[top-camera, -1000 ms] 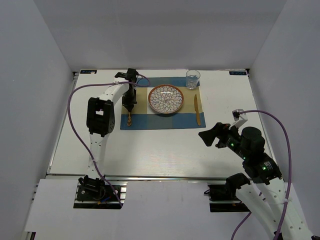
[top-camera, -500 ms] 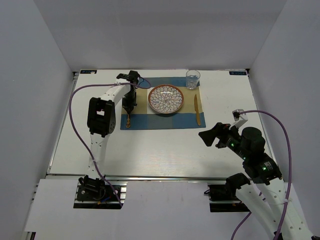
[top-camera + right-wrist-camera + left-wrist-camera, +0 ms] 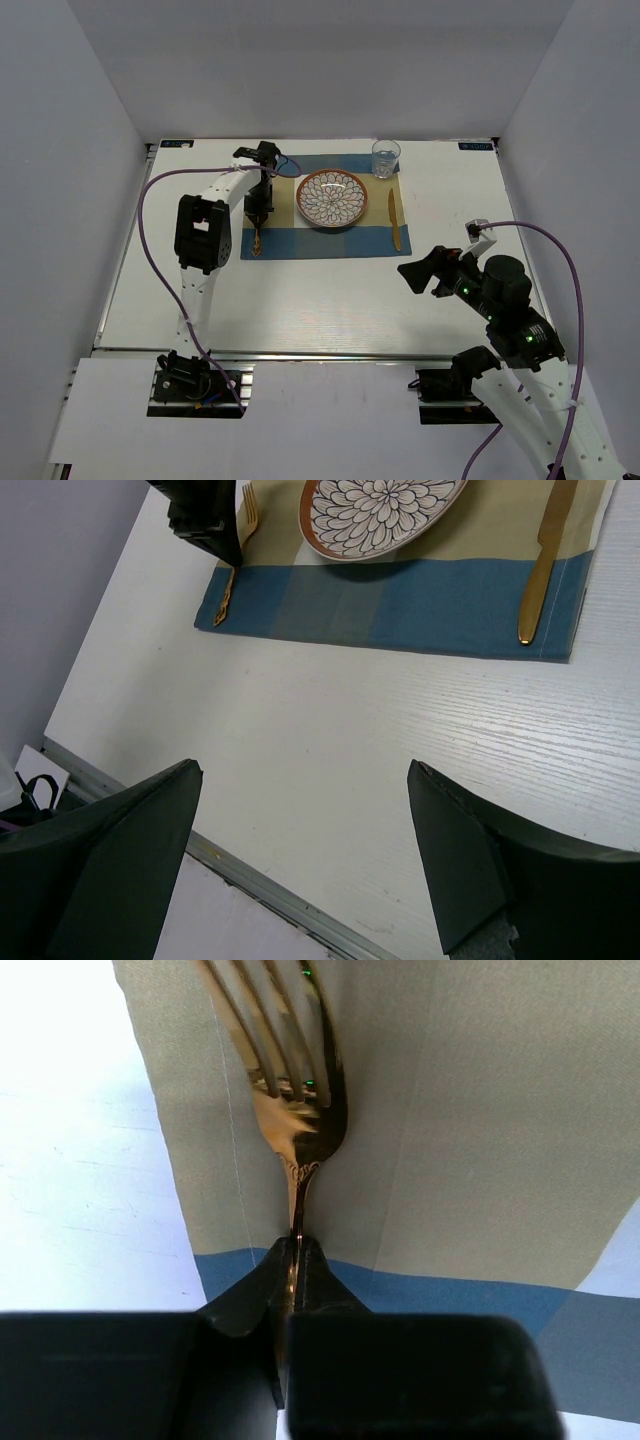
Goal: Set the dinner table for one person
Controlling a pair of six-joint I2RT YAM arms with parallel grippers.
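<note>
Step in hand: fork placement. Left gripper (image 3: 296, 1260) jaws were narrow, pinching the fork (image 3: 290, 1110) flat on the mat (image 3: 480, 1110), left of the plate (image 3: 331, 197), mid-table (image 3: 300, 300). Right gripper (image 3: 303, 780) gaped wide, empty. Next move, by judgement: release and lift straight clear.

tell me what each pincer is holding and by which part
The left pincer grips the gold fork by its handle, just below the tines. The right pincer is open and holds nothing.
</note>
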